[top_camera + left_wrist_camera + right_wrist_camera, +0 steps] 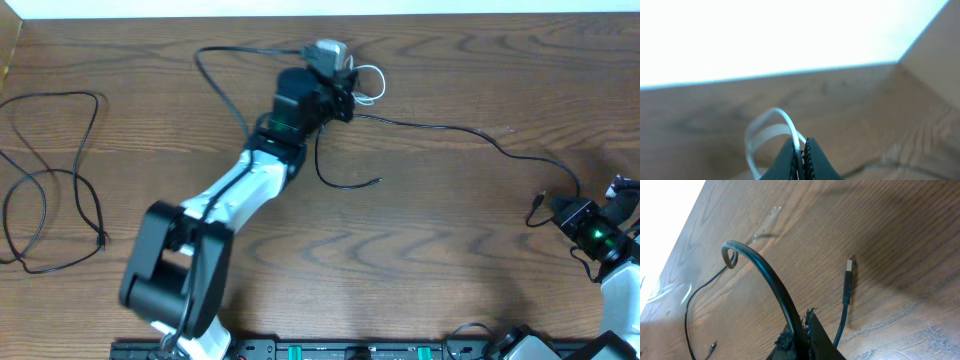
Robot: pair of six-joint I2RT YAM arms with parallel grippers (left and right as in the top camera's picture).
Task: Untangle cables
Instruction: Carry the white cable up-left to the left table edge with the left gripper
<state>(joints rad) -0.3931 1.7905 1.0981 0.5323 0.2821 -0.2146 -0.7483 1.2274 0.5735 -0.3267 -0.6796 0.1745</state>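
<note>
Wide brown wooden table (450, 280) here, with wavy grain running lengthways and a slight sheen. A pale wall strip (300, 8) sits along its far edge, and in the left wrist view that strip blooms to pure white.

Far centre, the left gripper (345, 90) reaches out at the end of its black-and-white arm. Up close, its dark ribbed fingers (790, 157) are pressed together, with the white cord (785, 115) pinched between them. It's thin, smooth and glossy, and it springs up in a rounded loop just above the tips.

The black cord (450, 128) snakes from that far-centre spot across the wood towards the right edge. It's matte and slender, lying in soft curves. There the right gripper (578, 215) has it: fingers (815, 335) closed tight on the cord, which arches out of them in a stiff hoop. A flat rectangular plug (848, 282) rests on the wood just beside them.

Well apart, at the left edge, another thin black cable (100, 238) lies in loose, lazy loops.
</note>
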